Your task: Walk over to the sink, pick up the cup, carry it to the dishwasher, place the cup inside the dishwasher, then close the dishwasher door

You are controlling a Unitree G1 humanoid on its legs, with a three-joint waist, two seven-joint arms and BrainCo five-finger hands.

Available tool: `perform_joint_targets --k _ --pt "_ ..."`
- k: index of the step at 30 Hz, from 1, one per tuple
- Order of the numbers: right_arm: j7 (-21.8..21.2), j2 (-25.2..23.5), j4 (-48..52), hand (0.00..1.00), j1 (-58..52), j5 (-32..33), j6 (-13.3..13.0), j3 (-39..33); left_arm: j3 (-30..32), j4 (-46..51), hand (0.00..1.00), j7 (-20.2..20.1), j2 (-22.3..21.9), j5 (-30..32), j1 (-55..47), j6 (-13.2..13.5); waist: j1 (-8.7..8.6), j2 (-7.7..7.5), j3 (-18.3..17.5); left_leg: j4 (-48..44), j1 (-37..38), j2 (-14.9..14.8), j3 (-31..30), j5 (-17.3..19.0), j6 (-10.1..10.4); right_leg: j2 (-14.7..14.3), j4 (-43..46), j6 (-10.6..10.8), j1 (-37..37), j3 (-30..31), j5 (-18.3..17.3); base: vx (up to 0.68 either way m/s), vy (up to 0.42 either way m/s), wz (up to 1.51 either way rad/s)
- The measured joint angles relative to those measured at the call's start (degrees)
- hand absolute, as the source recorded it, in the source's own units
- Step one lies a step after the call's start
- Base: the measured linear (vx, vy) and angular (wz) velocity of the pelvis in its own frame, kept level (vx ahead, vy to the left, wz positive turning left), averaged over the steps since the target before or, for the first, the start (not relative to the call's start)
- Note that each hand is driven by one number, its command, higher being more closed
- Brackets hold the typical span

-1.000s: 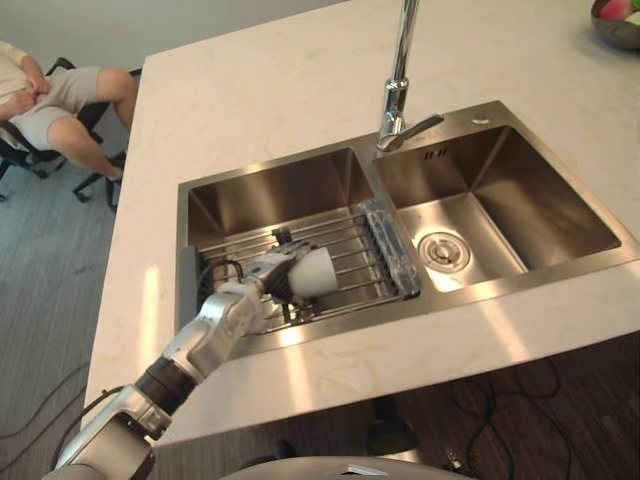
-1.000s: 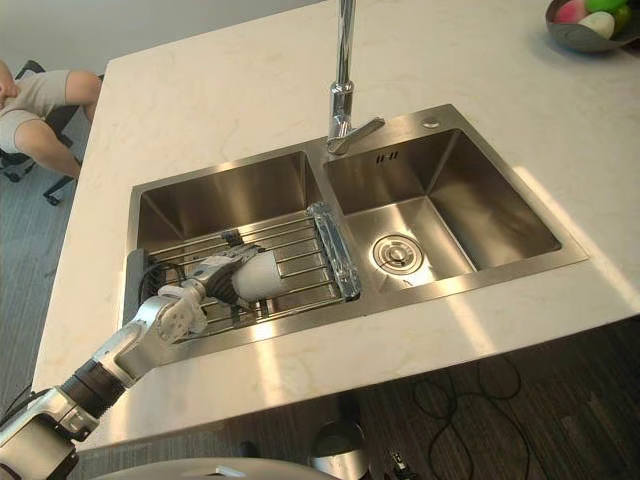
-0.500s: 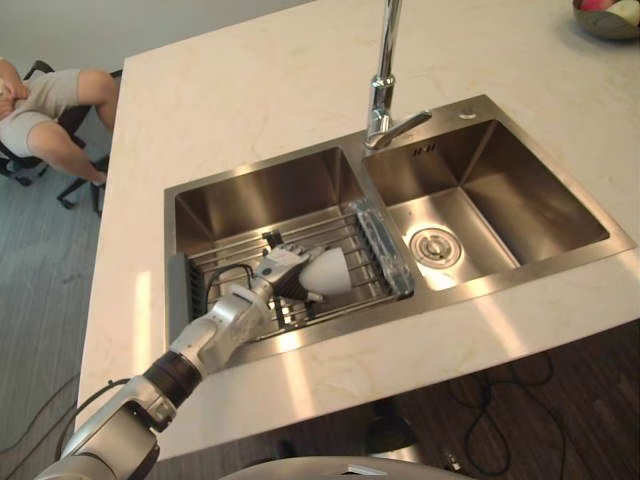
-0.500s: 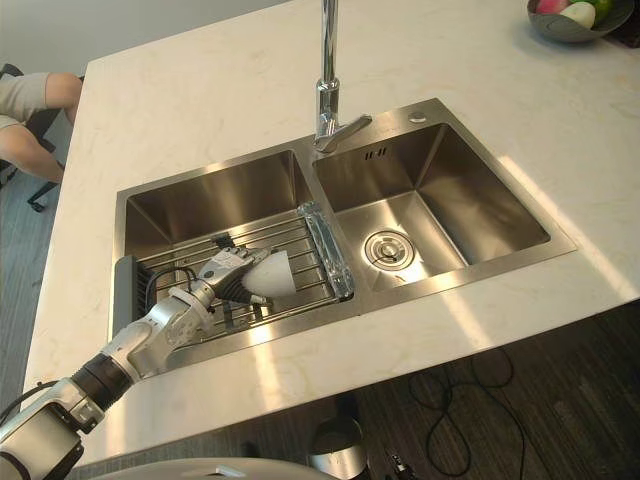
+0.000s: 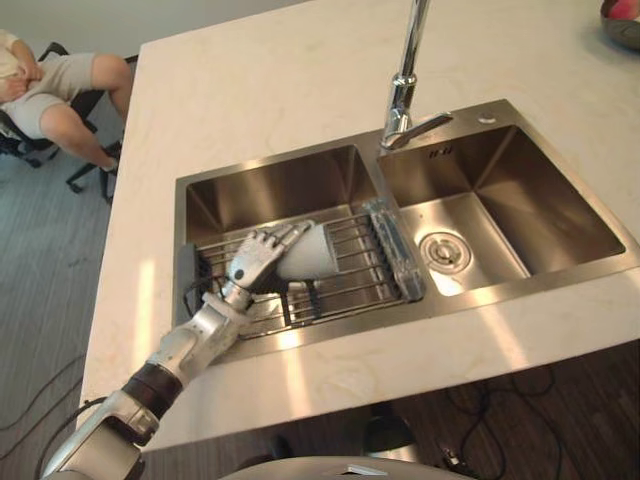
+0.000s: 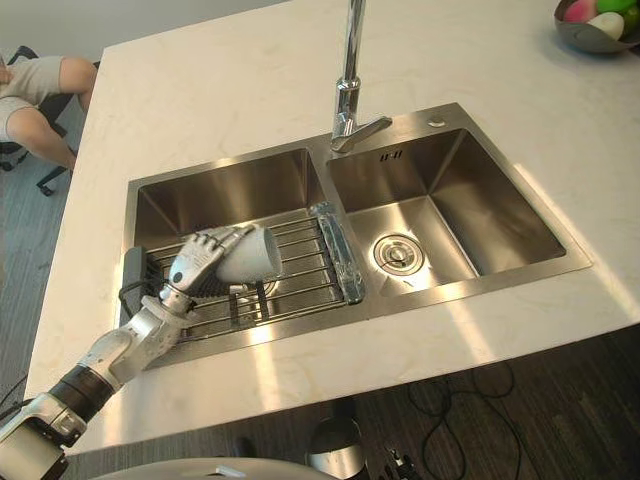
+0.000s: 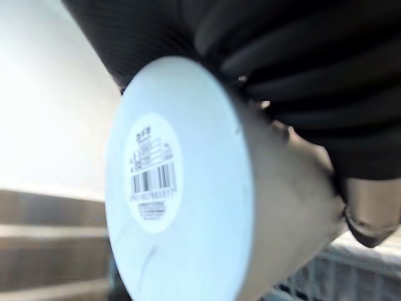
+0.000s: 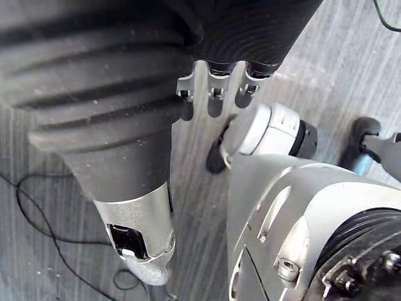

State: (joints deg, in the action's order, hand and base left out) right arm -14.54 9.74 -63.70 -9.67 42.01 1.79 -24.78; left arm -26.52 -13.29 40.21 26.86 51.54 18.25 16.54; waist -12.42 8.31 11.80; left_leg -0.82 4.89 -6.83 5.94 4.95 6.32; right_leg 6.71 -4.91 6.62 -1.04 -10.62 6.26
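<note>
Hand of the left arm (image 5: 252, 262), clenched round the white cup (image 5: 318, 250), which is held on its side just above the wire rack (image 5: 350, 285) in the left basin (image 5: 270, 185). The fingers are curled over the cup's wall, its labelled base is shown close in the left wrist view, and no part of the cup is seen to touch the rack. The right hand (image 8: 213, 94) is shown hanging over the floor, fingers relaxed and nothing held. Risk is judged as follows. The cup's wall looks smooth and is gripped from one side only, so a slip out of the fingers could be caused by any jolt while it is lifted or carried, with a drop onto the rack bars and steel below. A low or hurried withdrawal could cause the cup to be knocked against the basin's front rim or the edge of the counter (image 5: 270, 90). A swing toward the middle could bring it against the faucet (image 5: 404, 90). Counted: one cup, one rack, two basins (the right basin (image 5: 520, 195) bare but for one drain (image 5: 443, 251)), one faucet, one bowl of fruit (image 6: 596, 24) at the counter's far corner, and one seated person (image 5: 60, 85) beyond the counter's left end, well apart from the work.
</note>
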Motion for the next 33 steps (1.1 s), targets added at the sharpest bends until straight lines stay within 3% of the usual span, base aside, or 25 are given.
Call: perform_joint_targets --k 4,5,7,10,11,12,13,14,16,18,19,20,21,25,28,31,33 --pt "0.0 0.1 0.3 0.0 -0.8 -4.1 0.0 0.0 7.5 5.0 1.0 6.6 2.5 -2.4 -0.2 1.6 1.41 -0.09 0.0 0.0 0.1 0.0 -1.4 -0.2 0.0 0.1 0.0 0.0 -1.2 -1.7 -0.2 -0.02 -0.004 0.19" --pt "0.0 0.1 0.4 0.0 -0.8 -5.5 0.0 0.0 9.4 6.6 1.0 7.0 3.0 -7.4 -0.5 4.2 1.71 -0.09 0.0 0.0 -0.1 0.1 -1.6 -0.4 -0.1 0.3 -0.1 0.0 -1.2 -2.3 -0.2 -0.04 0.002 0.17" --pt "0.0 0.1 0.4 0.0 -0.9 -6.5 0.3 -0.1 11.7 9.5 1.0 7.0 3.0 -14.5 -1.4 6.3 2.0 -0.1 0.0 0.0 -0.4 0.3 -3.0 -0.7 -0.2 0.6 0.0 0.1 -1.7 -3.9 -0.3 -0.03 -0.002 0.34" --pt "0.1 -0.3 1.3 0.0 -1.9 -7.0 0.9 -0.1 14.7 11.0 1.0 7.0 1.7 -25.1 -2.5 7.1 2.14 -0.37 0.0 0.0 -0.8 0.6 -4.3 -1.6 -0.4 1.7 0.2 0.2 -3.5 -7.5 -0.7 -0.03 0.007 0.57" --pt "0.2 -1.0 1.7 0.0 -2.5 -7.8 0.9 -0.4 17.2 9.9 1.0 6.9 0.1 -28.6 -2.8 8.2 1.87 -1.16 0.0 -0.2 -2.2 0.9 -1.5 -2.5 -1.0 2.7 0.2 0.4 -4.4 -10.2 -1.0 -0.11 0.057 1.16" --pt "0.4 -2.2 1.7 0.0 -3.4 -8.3 0.8 -1.3 18.8 9.4 1.0 7.0 -2.3 -30.7 -2.7 9.0 1.61 -1.67 -0.9 -1.6 -4.0 0.6 4.4 -2.1 -4.4 4.0 0.3 0.7 -5.1 -13.8 -1.2 -0.1 0.07 1.27" --pt "1.0 -2.4 1.9 0.0 -3.8 -8.4 0.8 -1.5 19.4 9.4 1.0 7.0 -3.5 -31.5 -2.8 9.9 1.61 -1.74 -1.1 -2.9 -4.5 -0.1 8.4 -1.8 -5.7 4.6 0.3 0.9 -5.7 -15.4 -1.4 -0.05 0.072 1.52" --pt "1.6 -2.4 1.9 0.0 -4.6 -8.3 0.8 -2.5 19.7 9.4 1.0 7.1 -6.0 -32.4 -2.8 12.4 1.84 -2.05 -0.8 -5.6 -5.9 -1.2 11.7 -2.2 -5.3 5.9 2.5 1.8 -5.7 -18.3 -2.5 0.02 0.11 1.24" --pt "2.8 -2.3 1.9 0.0 -4.9 -8.3 0.6 -3.7 19.9 11.1 1.0 7.1 -8.2 -32.3 -4.2 15.2 4.22 -1.79 -0.9 -6.6 -6.7 0.4 10.1 -2.6 -2.7 9.0 9.9 2.8 -3.5 -18.6 -5.8 0.01 0.231 0.81" --pt "3.0 -2.8 2.0 0.0 -4.6 -8.7 0.7 -5.3 23.5 14.7 1.0 6.2 -8.4 -32.6 -7.5 15.9 6.01 -4.41 -0.7 -7.4 -7.0 3.4 8.5 -1.6 -4.1 13.1 15.1 2.9 -2.9 -18.4 -7.6 -0.01 0.239 0.46" --pt "2.9 -3.1 2.0 0.0 -4.5 -8.7 0.8 -5.7 25.1 15.2 1.0 5.6 -8.4 -33.0 -8.2 16.1 6.47 -4.96 -0.8 -7.8 -7.2 3.9 8.0 -1.4 -4.5 13.6 15.4 2.9 -2.9 -18.4 -7.6 -0.01 0.205 0.46" --pt "2.5 -3.9 1.9 0.0 -4.5 -9.1 1.2 -7.2 30.0 16.2 1.0 5.4 -8.4 -33.9 -9.9 16.5 7.54 -6.27 -1.4 -7.9 -7.8 5.4 7.2 -1.0 -4.9 15.1 16.0 2.3 -2.9 -18.5 -7.5 0.0 0.154 0.32" --pt "2.5 -4.2 1.9 0.0 -4.5 -9.5 1.3 -7.6 31.9 16.8 1.0 5.4 -8.5 -34.0 -10.7 16.5 7.74 -6.62 -1.5 -7.5 -7.8 5.9 6.7 -1.0 -5.0 15.4 16.1 1.8 -2.9 -18.5 -7.2 0.0 0.142 0.36" --pt "1.8 -5.3 1.9 0.0 -4.5 -13.7 3.7 -8.2 41.9 21.2 1.0 6.5 -8.5 -33.8 -15.3 17.1 10.18 -7.2 -1.9 -1.6 -5.9 7.4 5.5 -3.0 -6.1 15.9 16.3 -4.0 -2.7 -18.7 -3.9 0.01 0.1 0.21" --pt "0.9 -5.8 2.0 0.0 -4.5 -16.4 3.7 -9.2 46.5 21.9 1.0 8.4 -8.3 -32.7 -16.1 17.1 11.04 -7.46 -2.5 2.8 -4.7 7.6 3.3 -5.2 -6.2 15.7 19.0 -7.2 -1.7 -18.4 -1.7 0.08 0.061 0.37" --pt "0.7 -6.4 2.0 0.0 -5.1 -17.6 3.6 -8.4 46.8 21.8 1.0 9.2 -8.0 -31.4 -16.2 17.0 11.27 -8.86 -3.9 4.3 -4.8 8.0 -0.6 -7.3 -6.7 15.7 22.2 -7.3 -0.9 -16.7 -0.8 0.17 0.012 0.64" --pt "0.7 -6.6 2.0 0.0 -5.6 -17.5 3.5 -7.5 46.7 21.5 1.0 9.3 -7.8 -31.0 -16.3 16.2 11.68 -9.04 -4.0 4.0 -5.1 8.2 -3.6 -7.8 -7.2 15.5 24.4 -7.1 -0.7 -13.9 -1.0 0.12 -0.028 0.75"
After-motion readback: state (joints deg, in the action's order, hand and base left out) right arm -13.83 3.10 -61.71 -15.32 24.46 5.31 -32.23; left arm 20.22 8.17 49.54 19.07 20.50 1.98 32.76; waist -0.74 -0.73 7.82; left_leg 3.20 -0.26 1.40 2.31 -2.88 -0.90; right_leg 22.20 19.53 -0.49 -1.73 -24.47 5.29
